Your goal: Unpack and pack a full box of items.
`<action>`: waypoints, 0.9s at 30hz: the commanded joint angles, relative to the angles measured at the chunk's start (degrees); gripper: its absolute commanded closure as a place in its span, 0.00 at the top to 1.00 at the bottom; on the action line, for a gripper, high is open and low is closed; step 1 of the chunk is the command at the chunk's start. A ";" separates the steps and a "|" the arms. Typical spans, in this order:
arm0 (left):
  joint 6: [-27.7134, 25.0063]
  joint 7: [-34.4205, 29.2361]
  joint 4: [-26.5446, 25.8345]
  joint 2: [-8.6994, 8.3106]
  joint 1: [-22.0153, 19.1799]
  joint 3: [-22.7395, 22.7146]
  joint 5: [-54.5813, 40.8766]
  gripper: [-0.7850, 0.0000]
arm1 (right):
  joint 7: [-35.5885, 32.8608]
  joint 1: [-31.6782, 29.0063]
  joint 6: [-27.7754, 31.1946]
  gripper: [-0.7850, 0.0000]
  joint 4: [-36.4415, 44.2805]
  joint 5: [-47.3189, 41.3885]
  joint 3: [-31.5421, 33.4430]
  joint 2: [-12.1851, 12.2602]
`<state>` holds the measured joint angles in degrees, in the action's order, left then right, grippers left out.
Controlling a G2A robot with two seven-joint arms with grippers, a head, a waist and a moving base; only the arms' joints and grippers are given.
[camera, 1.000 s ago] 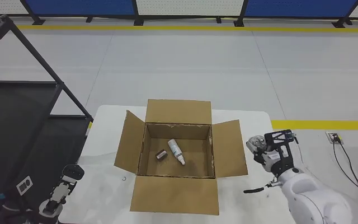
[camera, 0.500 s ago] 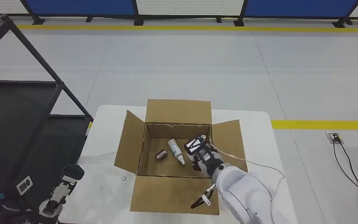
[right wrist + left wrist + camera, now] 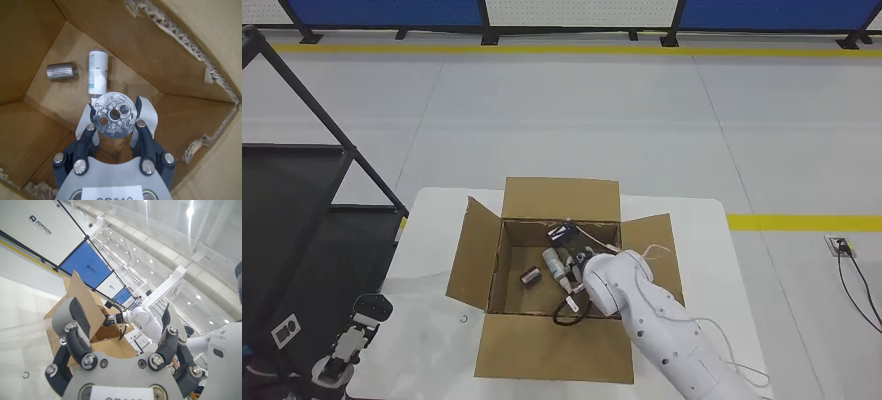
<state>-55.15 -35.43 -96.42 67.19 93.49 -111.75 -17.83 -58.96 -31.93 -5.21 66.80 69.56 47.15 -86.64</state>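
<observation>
Because our right gripper (image 3: 114,107) pinches the metal disc (image 3: 113,118) only by its rim, with one pad on either edge and the flat face turned toward the wrist, we judge the hold to be thin. A knock or a quick tilt could let the disc swivel or slip out between the pads. It hangs inside the box (image 3: 151,47), above the floor and right over the cap end of the bottle (image 3: 97,75), which lies on its side. Whether disc and bottle touch we cannot tell. Released from here, the heavy part would likely land on the bottle and roll it, or bounce toward the steel sleeve (image 3: 62,71) lying just beside the bottle. We also see a dark cable (image 3: 564,312) looping under the forearm near the box's front wall. It could snag on the torn cardboard edge and drag the box across the table (image 3: 432,230) when we pull out.

Our right arm reaches from the front right over the box rim, wrist bent down so the jaws point at the floor of the box, closed on the disc. Our left gripper (image 3: 121,308) sits low by the table's front left corner, well apart from the box, aimed upward, jaws spread wide with nothing between them.
</observation>
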 commanded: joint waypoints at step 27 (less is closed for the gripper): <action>0.00 0.00 0.00 0.00 0.00 0.00 0.00 1.00 | 3.54 -2.25 1.72 1.00 -0.34 1.02 2.32 -1.08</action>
<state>-55.15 -35.43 -96.42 67.19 93.49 -111.75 -17.83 -55.38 -33.36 -3.71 64.68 70.19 48.96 -87.96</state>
